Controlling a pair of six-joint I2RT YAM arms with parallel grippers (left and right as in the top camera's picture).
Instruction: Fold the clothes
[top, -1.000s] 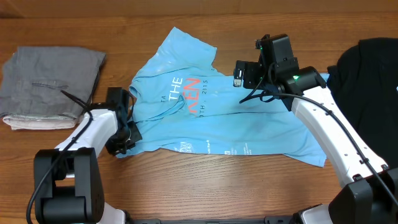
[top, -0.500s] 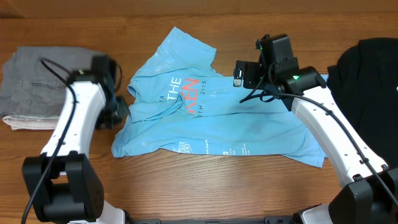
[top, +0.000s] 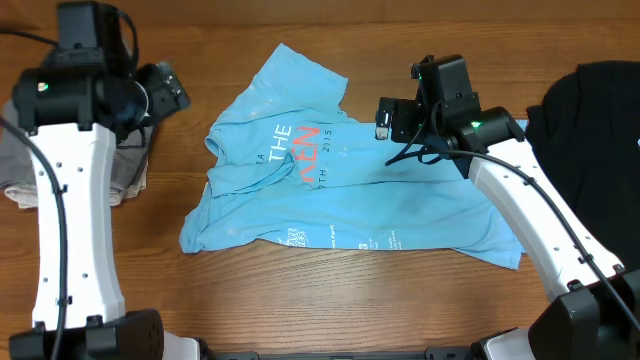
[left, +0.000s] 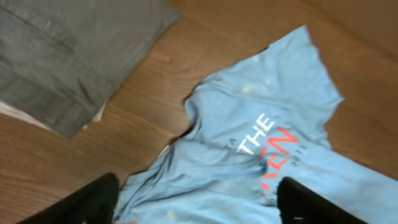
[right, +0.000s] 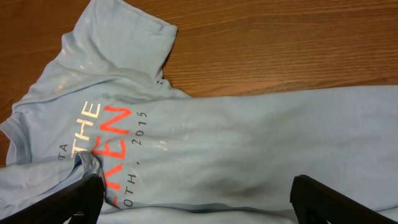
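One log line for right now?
left claw: open, empty, aloft | right claw: open, empty, over T-shirt | T-shirt: spread, rumpled, not folded | grey garment: folded, far left

Light blue short-sleeved cotton T-shirt (left: 249, 155) lies crumpled on the brown wooden table (left: 155, 74); print faces up, white "THE" over orange-red letters, partly cut off; one sleeve spreads out at its upper left; its collar edge is folded and bunched on the left. Folded grey fabric garment (left: 68, 56) sits up-left of the shirt, apart from it, bare wood between; a white layer peeks out under its lower edge. Left gripper (left: 199, 199) is in the air left of the shirt; dark fingers (left: 93, 202) spread wide, nothing between them.
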